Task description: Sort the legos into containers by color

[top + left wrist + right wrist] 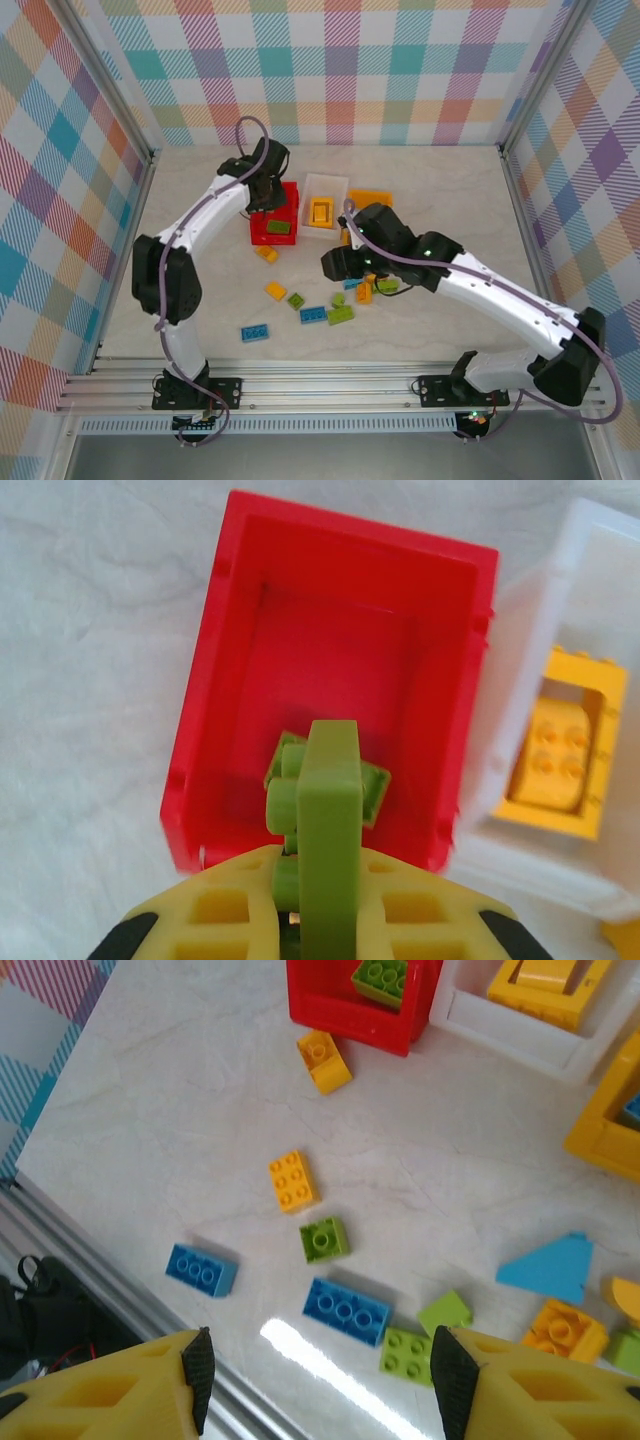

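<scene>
**Counter stock: three bins, loose bricks, two sets of fingers**

Bins: the red bin (270, 240), white bin (325, 180) and orange-yellow bin (372, 197) stood side by side toward the far edge of the counter (450, 200).

Left fingers (268, 203): closed on a lime green brick (328, 810), held upright above the red bin. A second green brick (278, 227) lay on that bin's floor.

White bin contents: a yellow frame (583, 668) with a studded yellow piece inside it.

Right fingers (335, 265): parted, with nothing between them, above the loose bricks at mid-counter.

Loose stock, between the bins and the near edge:
- an orange-yellow brick (322, 1060) just before the red bin
- a second orange-yellow brick (292, 1180)
- a small green brick (324, 1239)
- a long blue brick (346, 1310)
- a second long blue brick (201, 1269), nearest the near edge
- a blue sloped piece (548, 1268)
</scene>
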You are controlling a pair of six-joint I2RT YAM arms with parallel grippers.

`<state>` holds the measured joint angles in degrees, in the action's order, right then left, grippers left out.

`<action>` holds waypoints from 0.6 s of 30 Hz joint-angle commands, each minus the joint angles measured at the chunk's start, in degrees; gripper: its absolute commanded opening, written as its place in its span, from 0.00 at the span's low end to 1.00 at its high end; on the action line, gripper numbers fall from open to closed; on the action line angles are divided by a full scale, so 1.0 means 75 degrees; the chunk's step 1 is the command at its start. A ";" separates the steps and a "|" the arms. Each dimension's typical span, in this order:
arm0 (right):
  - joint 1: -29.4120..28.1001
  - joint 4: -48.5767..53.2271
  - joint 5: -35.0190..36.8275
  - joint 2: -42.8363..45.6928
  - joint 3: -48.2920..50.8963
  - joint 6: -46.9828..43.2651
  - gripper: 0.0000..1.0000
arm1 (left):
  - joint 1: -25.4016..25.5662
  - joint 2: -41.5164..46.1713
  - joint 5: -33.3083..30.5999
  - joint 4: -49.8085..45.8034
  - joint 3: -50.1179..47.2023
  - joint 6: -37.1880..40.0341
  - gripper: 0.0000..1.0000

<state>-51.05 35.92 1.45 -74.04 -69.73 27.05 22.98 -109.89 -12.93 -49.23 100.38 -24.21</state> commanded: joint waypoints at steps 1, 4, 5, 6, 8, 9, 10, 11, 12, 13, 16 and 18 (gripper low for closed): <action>-0.0033 -0.1041 0.0204 -0.0344 -0.0216 0.0176 0.62 | -0.0304 -0.0943 0.0174 -0.0012 0.0781 0.0959 0.03; -0.0020 -0.1657 0.0239 -0.0675 -0.0155 0.0270 0.63 | -0.0415 -0.1614 -0.0081 -0.0255 0.1437 0.1035 0.02; -0.0008 -0.1847 0.0242 -0.0758 -0.0105 0.0344 0.63 | -0.0436 -0.1790 -0.0275 -0.0354 0.1597 0.1027 0.02; -0.0005 -0.2052 0.0237 -0.0851 -0.0061 0.0434 0.63 | -0.0476 -0.1962 -0.0423 -0.0447 0.1737 0.1007 0.02; 0.0019 -0.2244 0.0231 -0.1004 -0.0019 0.0604 0.63 | -0.0549 -0.2171 -0.0467 -0.0479 0.1834 0.1023 0.03; 0.0021 -0.2286 0.0226 -0.1082 -0.0018 0.0672 0.63 | -0.0567 -0.2256 -0.0515 -0.0458 0.1856 0.1062 0.03; 0.0021 -0.2317 0.0206 -0.1136 0.0009 0.0736 0.63 | -0.0568 -0.2329 -0.0572 -0.0457 0.1873 0.1097 0.03; 0.0021 -0.2341 0.0206 -0.1175 0.0044 0.0789 0.63 | -0.0568 -0.2390 -0.0633 -0.0465 0.1889 0.1127 0.04; 0.0015 -0.2369 0.0194 -0.1199 0.0096 0.0831 0.63 | -0.0568 -0.2453 -0.0651 -0.0487 0.1913 0.1156 0.06; 0.0027 -0.2370 0.0182 -0.1202 0.0139 0.0851 0.63 | -0.0568 -0.2497 -0.0674 -0.0530 0.1930 0.1165 0.09; 0.0045 -0.2329 0.0211 -0.1136 0.0264 0.0894 0.64 | -0.0573 -0.2465 -0.0622 -0.0572 0.1863 0.1151 0.22; 0.0063 -0.2329 0.0232 -0.1037 0.0360 0.0905 0.64 | -0.0557 -0.2307 -0.0561 -0.0552 0.1765 0.1120 0.29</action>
<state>-50.98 20.38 2.59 -82.87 -68.27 32.62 19.31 -128.11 -16.40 -51.51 112.77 -16.43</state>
